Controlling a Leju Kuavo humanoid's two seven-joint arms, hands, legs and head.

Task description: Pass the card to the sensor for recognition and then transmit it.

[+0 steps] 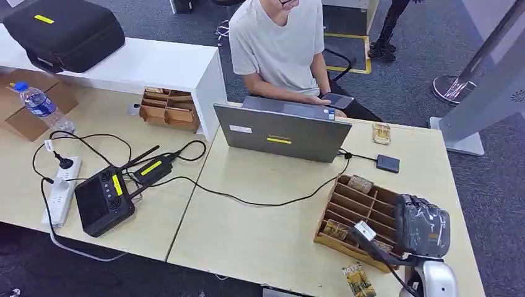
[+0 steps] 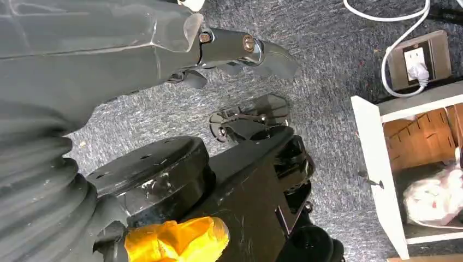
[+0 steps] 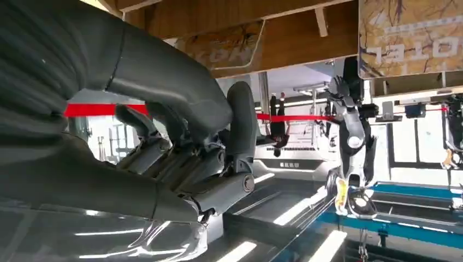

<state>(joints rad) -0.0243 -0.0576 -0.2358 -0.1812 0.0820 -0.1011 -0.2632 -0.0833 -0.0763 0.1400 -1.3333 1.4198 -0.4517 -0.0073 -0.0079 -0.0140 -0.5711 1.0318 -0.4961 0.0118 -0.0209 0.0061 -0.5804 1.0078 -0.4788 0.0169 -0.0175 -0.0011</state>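
The clearest writing is on a patterned card point(image 3: 409, 33) in the wooden tray point(image 1: 347, 244). My right wrist view shows it upside down, and I can make out "OTEL" in pale capitals. A second card point(image 3: 229, 46) beside it carries large letters too blurred to read. Yellow strips are stuck on the laptop point(image 1: 282, 132), the black controller point(image 1: 102, 198) and the black case point(image 1: 65, 31), but their print is too small to read.

My right hand point(image 1: 424, 226) hangs over the right end of the tray, at the near right of the tabletop point(image 1: 247, 235). Its fingers point(image 3: 240, 125) are curled in toward the palm and I see nothing between them. My left hand point(image 2: 235, 52) hangs low over grey carpet point(image 2: 327, 82) and holds nothing. From this angle I cannot tell how far its fingers are spread.

More cards sit in the tray's slots, one at the far end point(image 1: 360, 184) and one at the near left point(image 1: 335, 230). Another card point(image 1: 358, 279) lies loose on the tabletop, just in front of the tray. The small dark sensor point(image 1: 388, 163) lies beyond the tray, wired to the laptop. A person point(image 1: 278, 43) sits behind the laptop. To the far left are a power strip point(image 1: 62, 189) and a water bottle point(image 1: 40, 105).
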